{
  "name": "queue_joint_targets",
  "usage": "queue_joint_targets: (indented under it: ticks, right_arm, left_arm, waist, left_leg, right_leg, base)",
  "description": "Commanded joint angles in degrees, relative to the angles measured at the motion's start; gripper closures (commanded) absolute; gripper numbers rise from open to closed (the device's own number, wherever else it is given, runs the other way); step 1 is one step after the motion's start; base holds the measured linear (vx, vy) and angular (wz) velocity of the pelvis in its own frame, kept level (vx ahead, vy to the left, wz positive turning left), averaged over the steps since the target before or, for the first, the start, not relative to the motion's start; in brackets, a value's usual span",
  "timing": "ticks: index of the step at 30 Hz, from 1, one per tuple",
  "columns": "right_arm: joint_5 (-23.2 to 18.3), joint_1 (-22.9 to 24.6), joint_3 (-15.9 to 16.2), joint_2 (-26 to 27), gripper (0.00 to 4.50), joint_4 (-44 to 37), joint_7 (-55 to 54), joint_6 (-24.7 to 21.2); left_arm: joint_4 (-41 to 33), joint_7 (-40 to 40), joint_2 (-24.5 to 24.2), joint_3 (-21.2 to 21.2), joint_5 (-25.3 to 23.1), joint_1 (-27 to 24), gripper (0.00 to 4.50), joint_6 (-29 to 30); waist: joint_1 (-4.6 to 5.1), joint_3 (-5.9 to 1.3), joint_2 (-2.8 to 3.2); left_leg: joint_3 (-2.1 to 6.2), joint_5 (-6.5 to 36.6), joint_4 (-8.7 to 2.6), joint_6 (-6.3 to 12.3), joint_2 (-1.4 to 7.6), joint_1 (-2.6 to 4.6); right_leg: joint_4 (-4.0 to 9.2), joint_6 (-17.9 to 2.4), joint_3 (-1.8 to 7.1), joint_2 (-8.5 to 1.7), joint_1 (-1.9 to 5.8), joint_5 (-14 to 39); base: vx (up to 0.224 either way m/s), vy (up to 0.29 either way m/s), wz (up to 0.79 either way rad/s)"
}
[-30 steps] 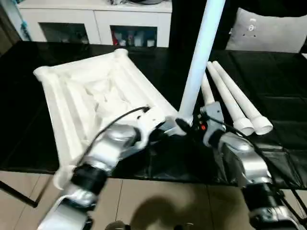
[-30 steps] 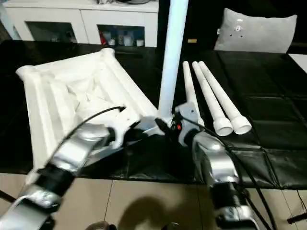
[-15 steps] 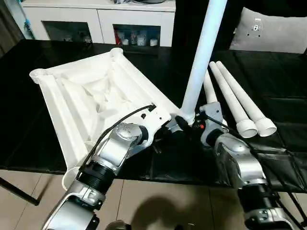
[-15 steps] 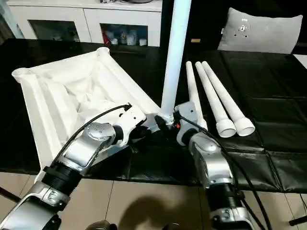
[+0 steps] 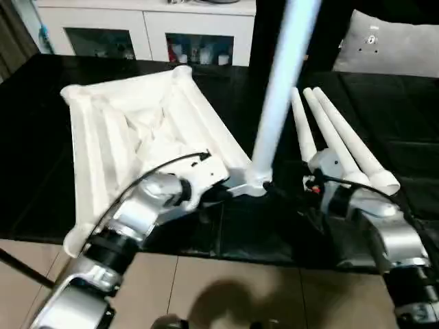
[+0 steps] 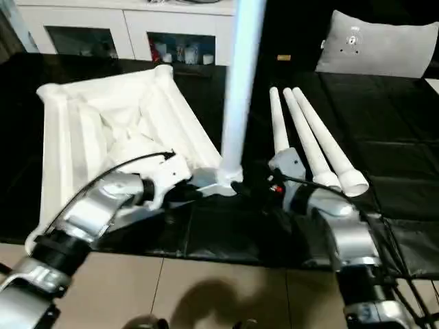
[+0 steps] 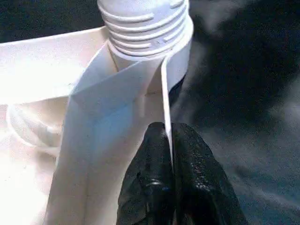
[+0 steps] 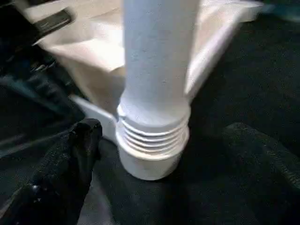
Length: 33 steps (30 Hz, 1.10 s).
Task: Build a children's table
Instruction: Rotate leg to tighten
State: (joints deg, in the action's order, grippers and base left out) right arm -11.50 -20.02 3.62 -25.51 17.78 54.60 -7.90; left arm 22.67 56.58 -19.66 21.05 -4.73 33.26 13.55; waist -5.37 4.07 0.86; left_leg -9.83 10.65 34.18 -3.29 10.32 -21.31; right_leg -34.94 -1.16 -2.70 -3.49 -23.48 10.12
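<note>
One black tabletop point(image 5: 41, 171), white cabinet point(image 5: 147, 27), grey cushion point(image 5: 391, 44)

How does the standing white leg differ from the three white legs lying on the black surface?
The standing leg is upright, while the three loose legs lie flat, side by side. Its threaded end sits at the corner socket of the table top; theirs are free. The left gripper pinches a rib beside it; nothing holds the others. All are white, round and tapered.

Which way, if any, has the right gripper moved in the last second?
Yes: the right gripper has backed rightward, off the upright white plastic leg's base.
</note>
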Motion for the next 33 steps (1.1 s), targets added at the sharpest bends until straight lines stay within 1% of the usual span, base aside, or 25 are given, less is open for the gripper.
queue_joint_targets:
  ticks: [1, 3, 4, 6, 7, 10, 12, 15, 16, 20, 21, 22, 24, 26, 27, 28, 33]
  right_arm:
    - [0.18, -0.03, 1.1, -1.32, 0.07, -1.86, 3.24, 1.09]
    - [0.35, -0.33, 1.84, -1.92, 0.07, -1.49, 4.06, 1.47]
    - [0.32, -0.41, 2.26, -2.16, 0.07, -1.36, 4.69, 1.53]
    - [0.56, -0.45, 3.21, -2.46, 0.07, -1.17, 5.98, 2.21]
    - [0.59, -0.45, 3.35, -2.48, 0.07, -1.13, 6.25, 2.27]
    - [0.45, -0.61, 4.01, -2.09, 0.07, -0.73, 7.76, 2.31]
    - [0.16, -0.81, 4.63, -1.7, 0.42, -0.42, 8.72, 1.99]
    - [-0.13, -0.88, 4.9, -1.59, 0.45, -0.43, 9.14, 1.69]
    - [-0.24, -0.94, 4.96, -1.54, 0.72, -0.37, 9.21, 1.64]
    - [-0.75, -1.19, 5.31, -1.6, 0.9, 0.1, 10.11, 1.38]
    - [-0.75, -1.19, 5.31, -1.6, 1.1, 0.1, 10.11, 1.38]
    - [-0.74, -1.29, 5.2, -1.42, 1.2, 0.31, 10.48, 1.29]
    - [-0.78, -1.34, 5.21, -1.3, 1.28, 0.47, 10.61, 1.24]
    - [-1.04, -1.43, 5.31, -1.1, 1.52, 0.69, 10.76, 1.02]
    - [-1.14, -1.46, 5.33, -0.98, 1.52, 0.75, 10.83, 0.9]
    - [-1.34, -1.36, 5.38, -0.79, 1.68, 0.7, 10.94, 0.61]
    - [-1.72, -0.52, 5.76, 0.02, 1.76, -0.16, 10.95, -0.29]
  left_arm:
    - [-0.39, 4.44, -1.28, 1.94, -0.19, 0.31, 4.5, -3.52]
    - [0.04, 6.3, -1.98, 2.4, 0.34, 0.45, 4.5, -5.39]
    - [0.06, 7.23, -2.37, 2.67, 0.5, 0.54, 4.5, -5.59]
    - [0.03, 9.32, -3.29, 3.46, 0.64, 0.71, 4.5, -6.83]
    - [0.03, 9.72, -3.44, 3.6, 0.67, 0.73, 4.5, -7.07]
    - [0.41, 11.74, -4.04, 4.32, 0.44, 1.01, 4.5, -8.43]
    - [0.96, 12.46, -3.97, 4.53, 0.3, 1.23, 4.5, -9.34]
    - [1.09, 12.84, -3.83, 4.64, 0.26, 1.28, 4.5, -9.63]
    - [1.04, 13.0, -3.76, 4.67, 0.28, 1.28, 4.5, -9.67]
    - [1.21, 13.72, -3.89, 4.99, 0.52, 1.4, 4.5, -10.21]
    - [1.21, 13.72, -3.89, 4.99, 0.52, 1.4, 4.5, -10.21]
    - [1.46, 13.93, -3.85, 4.94, 0.48, 1.46, 4.5, -10.54]
    - [1.5, 14.04, -3.84, 4.93, 0.43, 1.4, 4.5, -10.63]
    - [1.52, 14.18, -3.85, 4.94, 0.37, 1.32, 4.5, -10.76]
    - [1.54, 14.24, -3.86, 4.95, 0.37, 1.31, 4.5, -10.78]
    - [1.52, 14.28, -3.91, 4.98, 0.35, 1.22, 4.5, -10.79]
    - [1.5, 14.33, -4.01, 4.95, 0.39, 0.96, 4.5, -10.6]
  waist:
    - [-0.21, -3.97, -0.6]
    - [-0.46, -4.02, -0.59]
    - [-0.46, -4.04, -0.7]
    - [-0.62, -4.0, -0.63]
    - [-0.72, -4.02, -0.71]
    - [-1.04, -4.06, -0.64]
    - [-1.16, -4.05, -0.67]
    - [-1.13, -4.06, -0.7]
    - [-1.12, -4.07, -0.7]
    - [-1.18, -4.13, -0.73]
    - [-1.15, -4.11, -0.73]
    - [-1.17, -4.14, -0.71]
    - [-1.17, -4.23, -0.75]
    - [-1.21, -4.19, -0.8]
    - [-1.2, -4.19, -0.73]
    - [-1.18, -4.28, -0.78]
    - [-1.19, -4.3, -0.79]
  left_leg:
    - [0.68, 9.33, -3.81, 4.7, 2.48, 0.4]
    - [0.71, 9.02, -3.79, 4.68, 2.56, 0.46]
    - [0.62, 9.17, -3.81, 4.49, 2.56, 0.5]
    - [0.64, 9.43, -3.86, 4.3, 2.64, 0.54]
    - [0.64, 9.53, -3.86, 4.29, 2.65, 0.56]
    - [0.61, 9.39, -3.87, 4.1, 2.72, 0.6]
    - [0.59, 9.38, -3.87, 4.02, 2.7, 0.58]
    - [0.65, 9.2, -3.91, 3.87, 2.74, 0.53]
    - [0.63, 9.31, -3.9, 3.79, 2.73, 0.53]
    - [0.62, 9.07, -3.86, 3.88, 2.74, 0.55]
    - [0.61, 9.07, -3.86, 3.89, 2.73, 0.51]
    - [0.61, 8.97, -3.85, 3.89, 2.73, 0.54]
    - [0.6, 8.81, -3.8, 3.93, 2.68, 0.52]
    - [0.6, 8.71, -3.8, 3.9, 2.64, 0.45]
    - [0.63, 8.68, -3.83, 3.84, 2.71, 0.48]
    - [0.63, 8.77, -3.82, 3.81, 2.71, 0.52]
    - [0.61, 8.52, -3.79, 3.74, 2.67, 0.47]
  right_leg:
    - [4.36, -11.82, 2.39, -4.48, 3.21, 12.47]
    - [4.3, -12.1, 2.35, -4.58, 3.14, 12.04]
    - [4.24, -12.17, 2.4, -4.54, 3.14, 12.02]
    - [4.22, -12.28, 2.4, -4.57, 3.08, 12.38]
    - [4.26, -12.27, 2.41, -4.63, 3.09, 12.63]
    - [4.1, -12.34, 2.46, -4.62, 3.05, 12.21]
    - [4.12, -12.26, 2.47, -4.68, 3.09, 12.31]
    - [4.07, -12.26, 2.45, -4.68, 3.12, 12.26]
    - [4.08, -12.27, 2.45, -4.69, 3.13, 12.39]
    - [4.03, -12.34, 2.44, -4.69, 3.12, 12.12]
    - [4.03, -12.38, 2.44, -4.68, 3.14, 12.16]
    - [4.02, -12.36, 2.44, -4.67, 3.11, 12.11]
    - [3.98, -12.44, 2.41, -4.68, 3.18, 11.89]
    - [4.03, -12.24, 2.42, -4.71, 3.24, 12.29]
    - [4.03, -12.26, 2.42, -4.71, 3.2, 12.3]
    - [3.99, -12.25, 2.38, -4.67, 3.24, 12.34]
    - [3.96, -12.21, 2.39, -4.69, 3.24, 12.2]
  base:
    - [0.0, 0.0, 0.0]
    - [0.0, 0.0, 0.0]
    - [0.0, 0.0, 0.0]
    - [0.0, 0.0, 0.0]
    - [0.0, 0.0, 0.0]
    - [0.0, 0.0, 0.0]
    - [0.0, 0.0, 0.0]
    - [0.0, 0.0, 0.0]
    - [0.0, 0.0, 0.0]
    - [0.0, 0.0, 0.0]
    - [0.0, 0.0, 0.0]
    - [0.0, 0.0, 0.0]
    - [0.0, 0.0, 0.0]
    - [0.0, 0.0, 0.0]
    - [0.0, 0.0, 0.0]
    - [0.0, 0.0, 0.0]
    - [0.0, 0.0, 0.0]
